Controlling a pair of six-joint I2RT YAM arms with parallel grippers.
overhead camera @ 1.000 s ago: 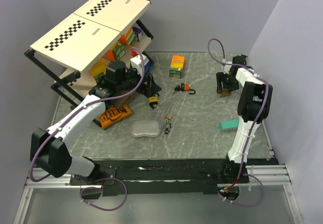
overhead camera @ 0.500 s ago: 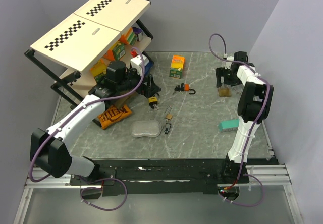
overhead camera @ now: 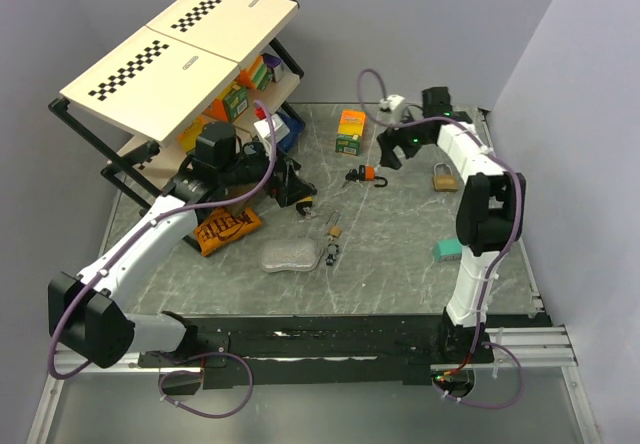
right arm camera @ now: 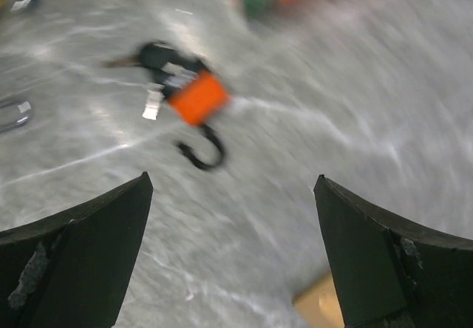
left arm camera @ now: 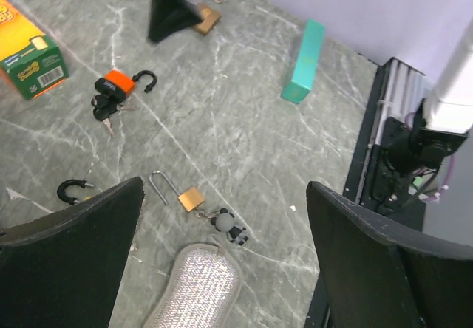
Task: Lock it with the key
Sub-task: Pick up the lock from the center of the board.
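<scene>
Left jaws and right jaws gape empty; the blurred orange padlock (right arm camera: 198,97) seems unlocked.

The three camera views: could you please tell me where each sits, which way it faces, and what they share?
Top external: above and behind the bases, looking down on the table; left arm and right arm show whole.
Left wrist: on the left arm, facing down towards the right arm's base; the open left gripper frames the bottom.
Right wrist: on the right arm, facing down at the blurred orange padlock; the open right gripper frames the bottom.
Shared: all show the orange padlock.
</scene>
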